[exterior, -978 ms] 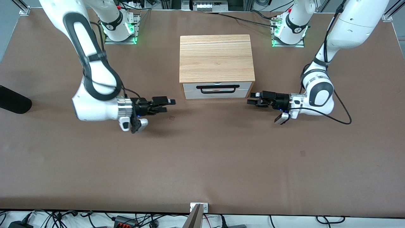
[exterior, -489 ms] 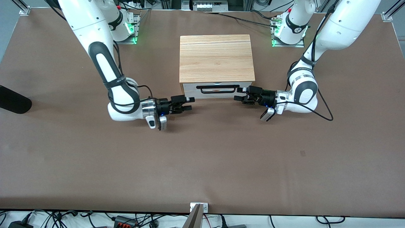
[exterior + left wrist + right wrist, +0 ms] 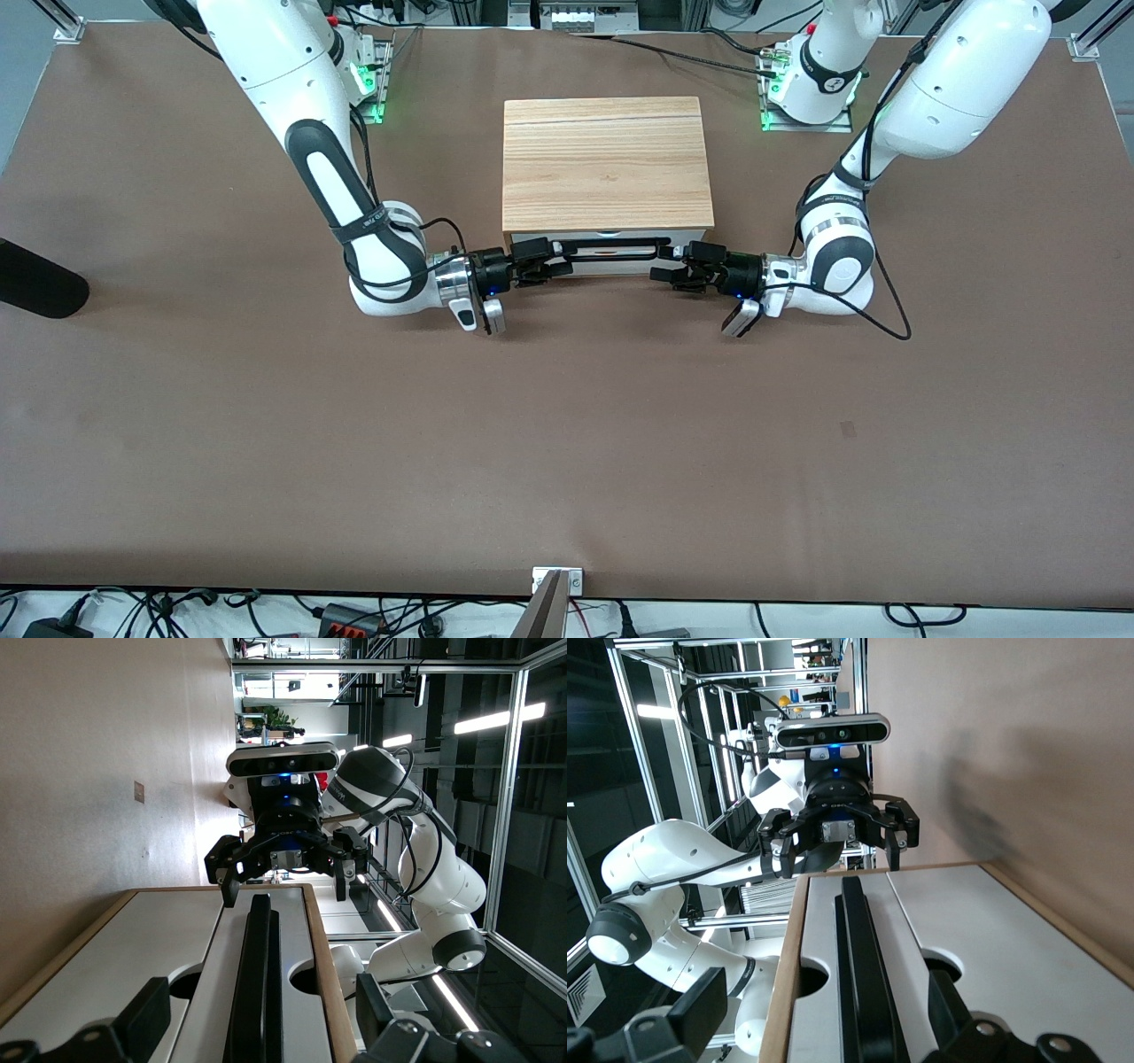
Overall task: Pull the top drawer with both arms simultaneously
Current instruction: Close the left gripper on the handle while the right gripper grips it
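Two tools met at the black bar handle (image 3: 609, 243) of the top drawer (image 3: 611, 249), which sat just above the middle of the front view under the light wood cabinet top (image 3: 607, 163), its white front facing the front camera and flush with the cabinet. The right tool (image 3: 547, 263) reached in from the right arm (image 3: 341, 190), which came down from the upper left of that view, and sat at the handle's end toward the right arm's end of the surface (image 3: 567, 443). The left tool (image 3: 675, 263) reached in from the left arm (image 3: 886, 159), which came from the upper right of the view, and sat at the handle's other end. In the left wrist view the left tool's own fingers (image 3: 146, 1019) stood wide apart at the bottom of the frame, with the bar (image 3: 257, 992) running up between them, not clamped. The right tool (image 3: 285, 881) appeared near the middle of that frame, spread wide and straddling the bar's end. The right wrist view showed the same from the reverse: fingers (image 3: 704, 1005) wide at the bottom of the frame, the bar (image 3: 864, 979) between them, and the left tool (image 3: 837, 855) open around the bar's end. Whether any pad touched the bar could not be told.
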